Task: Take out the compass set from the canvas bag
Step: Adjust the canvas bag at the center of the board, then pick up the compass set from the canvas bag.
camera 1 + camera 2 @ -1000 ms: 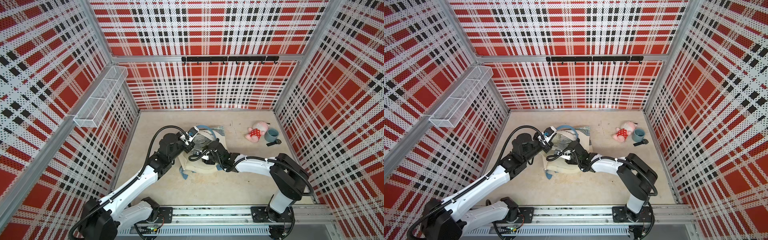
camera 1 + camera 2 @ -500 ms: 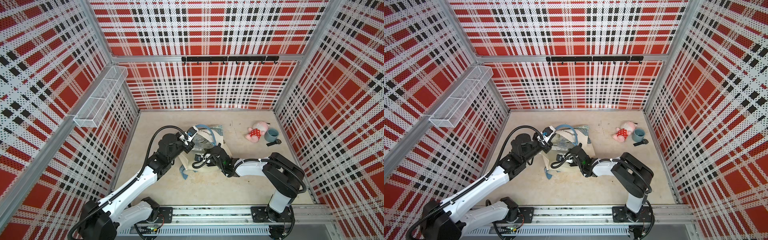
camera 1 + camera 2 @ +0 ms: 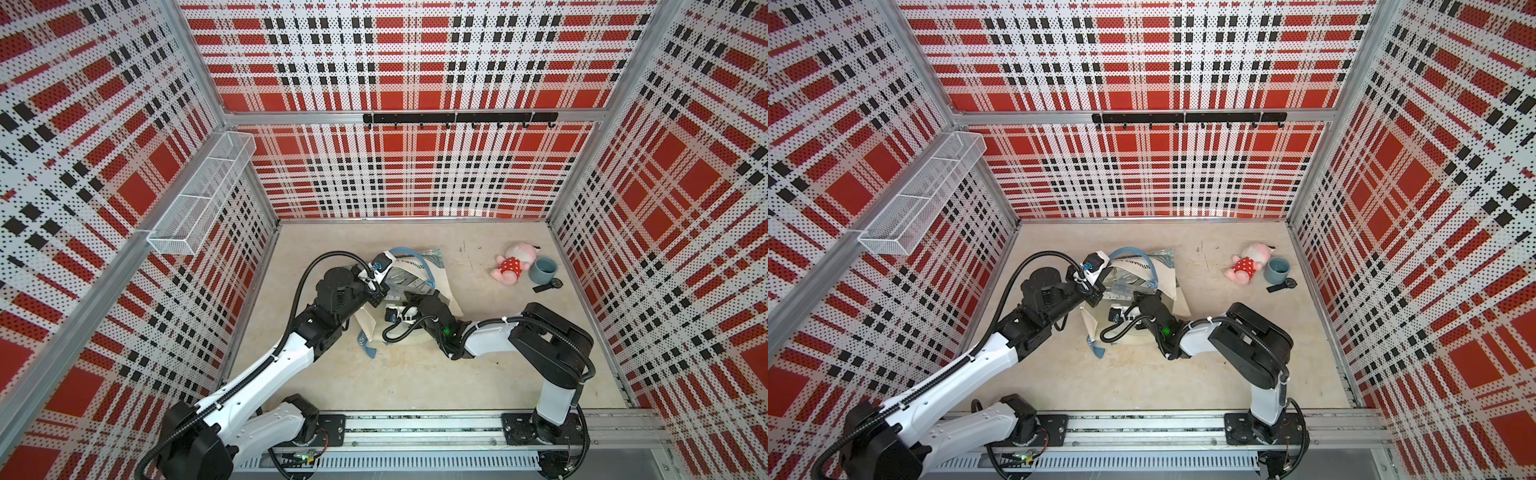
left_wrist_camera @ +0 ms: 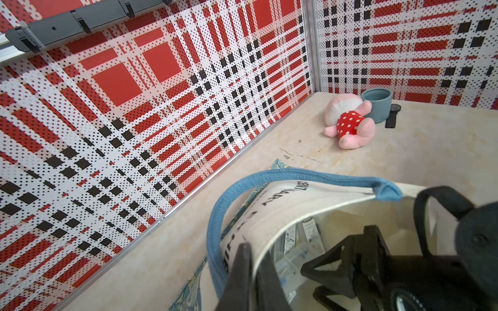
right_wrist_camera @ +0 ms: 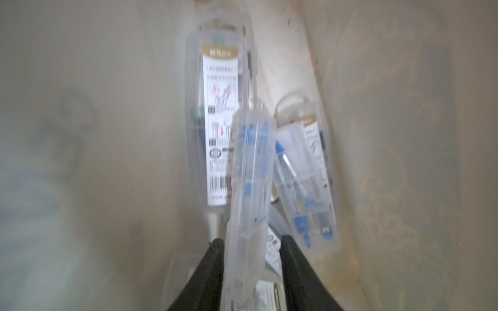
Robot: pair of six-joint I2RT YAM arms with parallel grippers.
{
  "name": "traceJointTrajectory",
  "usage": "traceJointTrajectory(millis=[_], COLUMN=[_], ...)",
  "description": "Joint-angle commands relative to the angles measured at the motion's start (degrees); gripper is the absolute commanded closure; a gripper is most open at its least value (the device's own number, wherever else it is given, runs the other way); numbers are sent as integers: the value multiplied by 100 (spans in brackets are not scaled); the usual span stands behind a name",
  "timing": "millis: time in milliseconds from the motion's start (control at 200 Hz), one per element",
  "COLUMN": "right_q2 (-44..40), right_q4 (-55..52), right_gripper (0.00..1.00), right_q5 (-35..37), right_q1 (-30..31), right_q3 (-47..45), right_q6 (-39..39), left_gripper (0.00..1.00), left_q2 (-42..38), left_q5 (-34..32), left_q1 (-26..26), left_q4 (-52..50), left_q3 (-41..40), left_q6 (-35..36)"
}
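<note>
**Right gripper** (image 5: 250, 241): lower centre of the right wrist view, inside the canvas bag (image 3: 442, 286). Fingers stand apart on either side of a clear compass set (image 5: 250, 175) turned on edge. The picture is blurred, so I cannot tell whether they grip it.

**Further clear cases:** labelled case (image 5: 218, 121) and blue-fitted case (image 5: 304, 183), just behind.

**Left gripper** (image 4: 254, 255): lower centre of the left wrist view. Clamped on the bag's cream rim beside the blue strap handle (image 4: 215, 215).

**Bag:** centre of both top views, lying open on the table (image 3: 415, 374) between the arms.

**Upper right of the table:** pink plush toy (image 3: 511, 266) touching the grey-blue cup (image 3: 544, 270).

**Back wall:** black hook rail (image 3: 457, 118).
</note>
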Motion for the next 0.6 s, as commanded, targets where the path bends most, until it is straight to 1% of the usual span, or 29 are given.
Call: traceJointTrajectory(millis=[0, 120, 276, 416, 596], right_q2=[-529, -702, -380, -258, -255], right_q4=[222, -80, -37, -336, -710], right_gripper=[61, 61, 60, 61, 62], right_q5=[187, 203, 388, 287, 231], right_q1=[299, 437, 330, 172, 146], right_q3=[-66, -16, 43, 135, 132], right_q6=[-150, 36, -98, 181, 511], left_gripper=[100, 100, 100, 100, 100], left_q2=[-217, -265, -346, -394, -437], left_q5=[231, 221, 246, 274, 221], left_q1=[-14, -11, -15, -30, -58], left_q4=[835, 848, 850, 846, 813], left_q3=[195, 178, 156, 119, 99], left_q6=[-120, -117, -138, -153, -145])
